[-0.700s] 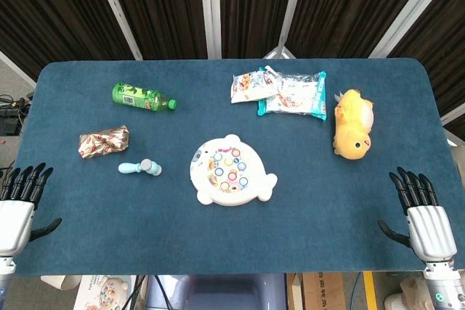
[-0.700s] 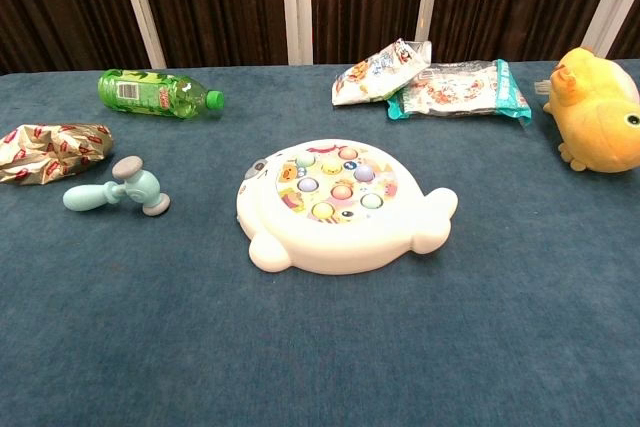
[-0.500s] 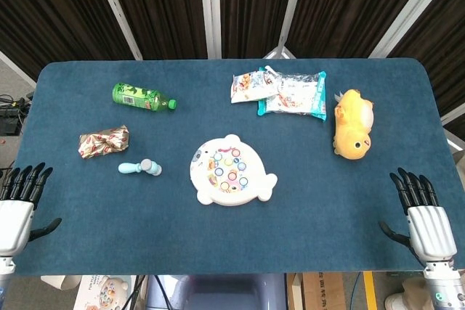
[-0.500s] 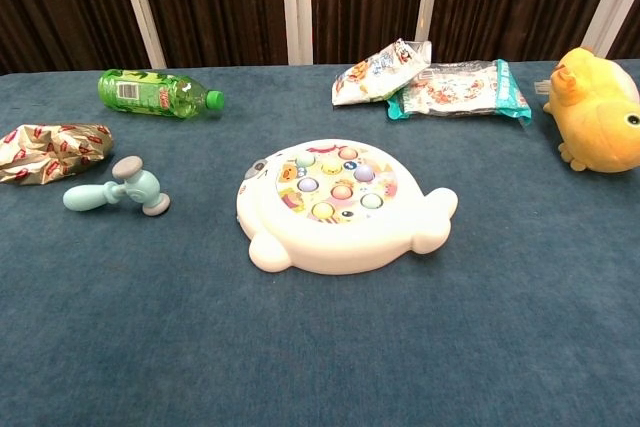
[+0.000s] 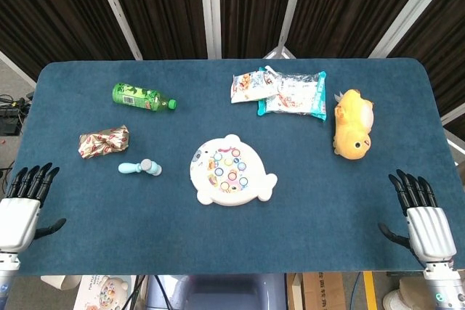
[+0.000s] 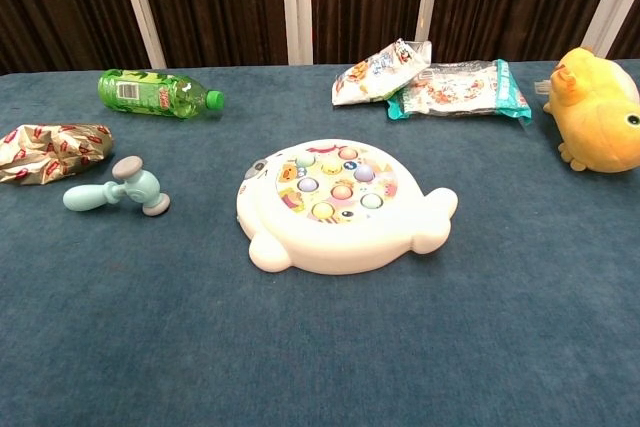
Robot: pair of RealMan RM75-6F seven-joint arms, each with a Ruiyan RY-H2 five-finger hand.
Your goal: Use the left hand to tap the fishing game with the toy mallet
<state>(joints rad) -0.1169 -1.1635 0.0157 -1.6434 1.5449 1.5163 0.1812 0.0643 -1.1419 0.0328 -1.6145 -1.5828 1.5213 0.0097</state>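
Change: left hand (image 5: 20, 205) crept slightly inward; fingers spread, empty.
Right hand (image 5: 423, 215): unmoved, fingers spread, empty.
Toy mallet (image 5: 141, 168): untouched; reach barely begun.

We see our left hand (image 5: 20, 212) has shifted a little inward from the table's (image 5: 109, 237) near left corner, its fingertips now lying farther from the left edge and reaching slightly further in. Our right hand (image 5: 421, 219) has stayed in place at the near right corner.
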